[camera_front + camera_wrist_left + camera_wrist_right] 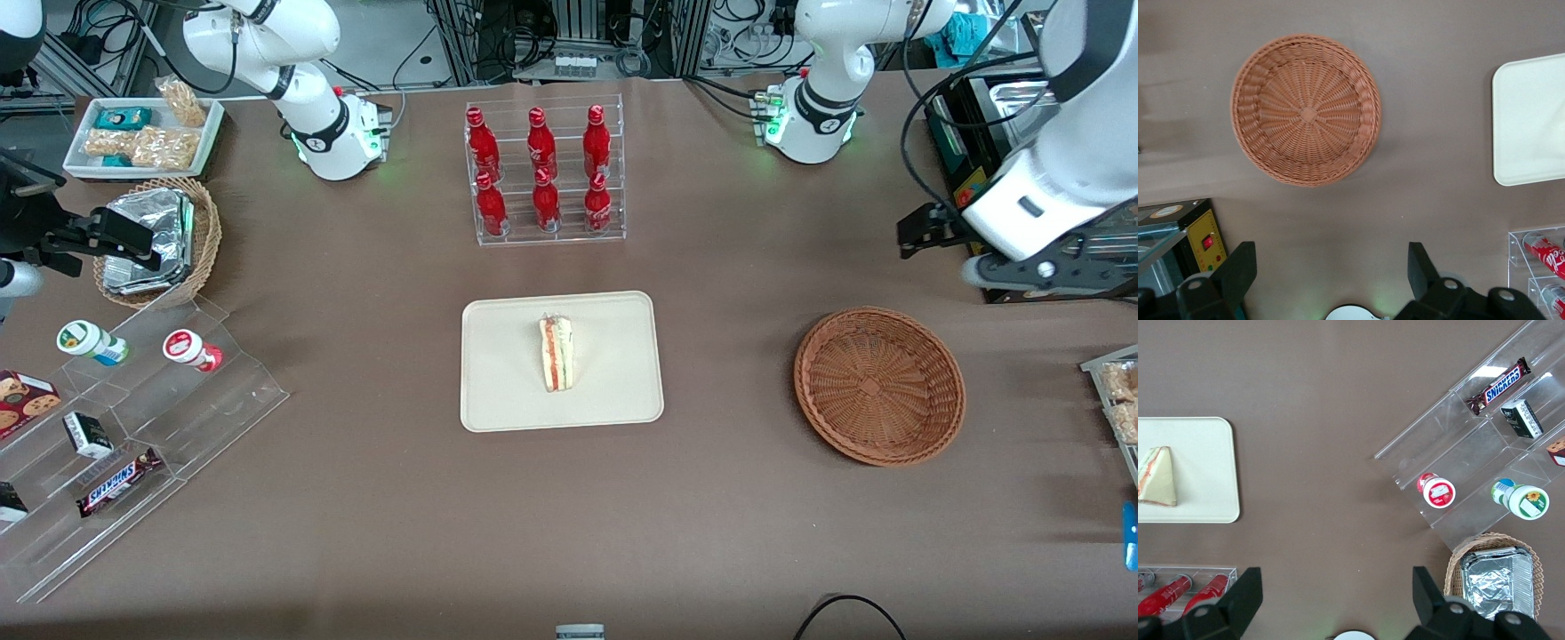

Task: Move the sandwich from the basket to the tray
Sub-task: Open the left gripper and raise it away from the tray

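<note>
Showing in front and right wrist views, sandwich (557,353) on tray (498,391); gripper (1331,270) fingers apart above basket (1305,111).

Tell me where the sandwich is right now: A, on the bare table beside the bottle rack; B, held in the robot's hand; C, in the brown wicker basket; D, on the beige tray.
D: the sandwich lies on the tray, the basket is empty, and the hand hangs open above the table, holding nothing.
</note>
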Controlling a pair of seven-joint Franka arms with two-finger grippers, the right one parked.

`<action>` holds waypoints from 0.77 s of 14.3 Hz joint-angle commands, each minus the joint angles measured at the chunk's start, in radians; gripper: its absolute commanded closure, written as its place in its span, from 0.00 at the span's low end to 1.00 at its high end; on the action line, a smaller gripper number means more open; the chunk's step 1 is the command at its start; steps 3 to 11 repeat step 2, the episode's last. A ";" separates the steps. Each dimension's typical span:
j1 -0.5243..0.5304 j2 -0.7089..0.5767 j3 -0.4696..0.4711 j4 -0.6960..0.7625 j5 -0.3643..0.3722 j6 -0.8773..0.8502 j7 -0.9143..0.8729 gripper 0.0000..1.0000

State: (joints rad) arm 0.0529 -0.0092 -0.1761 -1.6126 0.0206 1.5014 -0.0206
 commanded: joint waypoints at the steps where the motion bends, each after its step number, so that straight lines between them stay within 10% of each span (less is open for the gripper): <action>1: 0.015 -0.035 0.019 0.006 0.007 0.005 0.014 0.00; 11: 0.015 -0.035 0.024 0.013 0.007 0.005 0.011 0.00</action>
